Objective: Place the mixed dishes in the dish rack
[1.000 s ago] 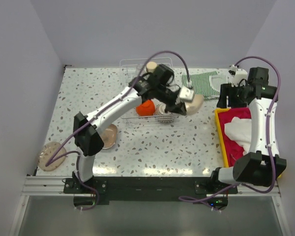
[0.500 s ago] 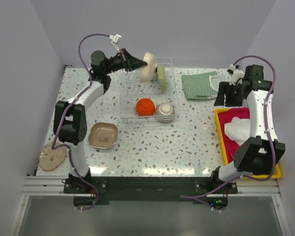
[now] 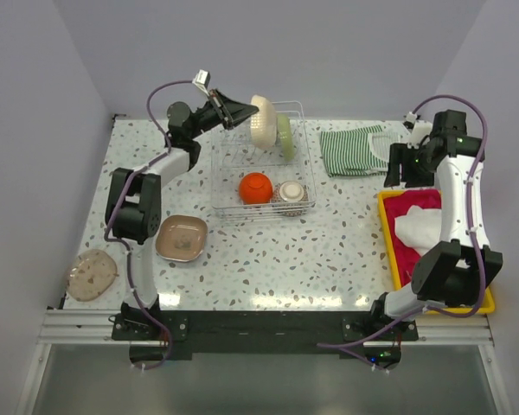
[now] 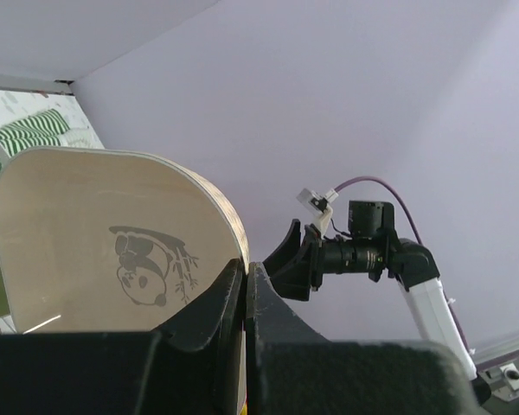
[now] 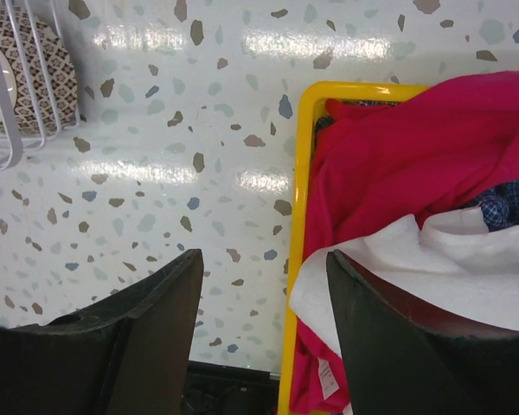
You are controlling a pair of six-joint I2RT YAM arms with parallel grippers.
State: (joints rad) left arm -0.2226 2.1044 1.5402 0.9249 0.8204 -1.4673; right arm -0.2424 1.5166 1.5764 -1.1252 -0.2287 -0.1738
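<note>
- Lowest in the top view, the pale round plate (image 3: pixel 91 275) and the brown plate (image 3: pixel 182 238) lie flat on the table at lower left. Both are apart from the dish rack (image 3: pixel 233 156), on the left arm's side.
- At right, the right gripper (image 3: pixel 405 169) hangs over the yellow tray (image 3: pixel 385 233) with its jaws parted and nothing between them, far from every dish.
- In the rack's near half, the orange-red bowl (image 3: pixel 255 187) and the grey patterned bowl (image 3: pixel 291 194) sit side by side.
- Farther up, the left gripper (image 3: pixel 242 115) is clenched on the rim of the cream plate (image 3: pixel 261 121).
- The cream plate stands on edge to the gripper's right, just left of the upright green plate (image 3: pixel 285 137) and roughly parallel to it. Whether it touches the wires cannot be told.
- The coming move is likely a straight lowering into a slot. Free wire lies to the left, and the back wall is close.
</note>
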